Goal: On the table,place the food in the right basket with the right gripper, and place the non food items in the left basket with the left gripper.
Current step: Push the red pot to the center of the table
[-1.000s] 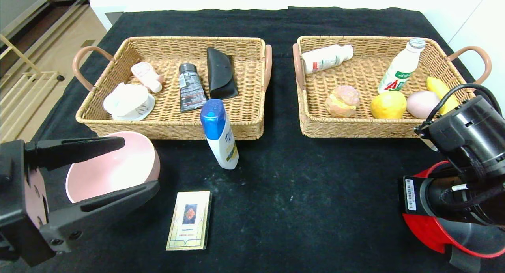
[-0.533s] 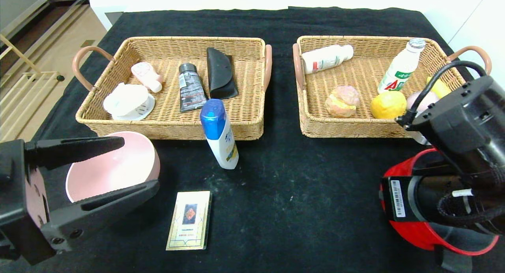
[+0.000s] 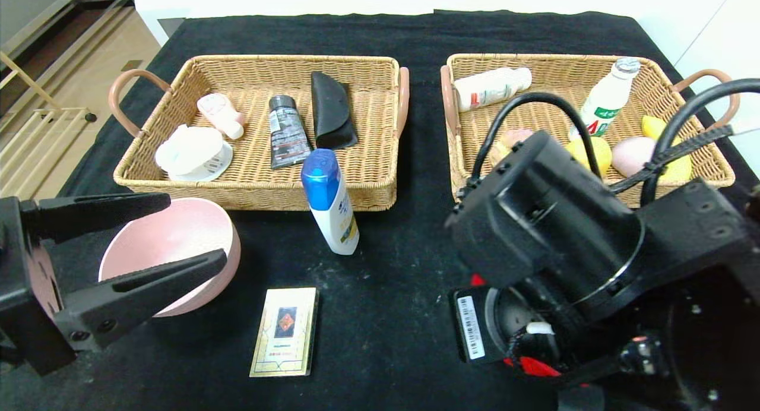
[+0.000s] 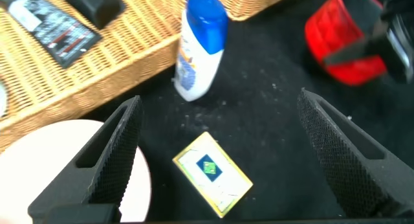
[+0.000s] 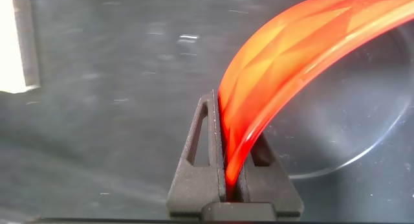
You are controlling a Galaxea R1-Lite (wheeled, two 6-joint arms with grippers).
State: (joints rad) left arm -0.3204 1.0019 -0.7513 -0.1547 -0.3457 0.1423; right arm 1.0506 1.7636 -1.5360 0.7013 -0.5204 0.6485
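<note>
Head view: right hand pinches red bowl rim, near worktop's front edge.
Left hand: open, straddling pink bowl.
Tip: bowl isn't food; keep it level.

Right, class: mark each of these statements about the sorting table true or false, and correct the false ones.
1. The right claw is shut on the rim of a red bowl. True.
2. The left claw is closed around the round pink bowl. False: it hangs open beside the bowl, gripping nothing.
3. The white bottle with a blue cap stands upright on the black cloth in front of the left wicker basket. True.
4. The gold-edged flat card box lies inside the left basket. False: it lies on the cloth.
5. A yellow lemon sits in the right wicker basket. True.
</note>
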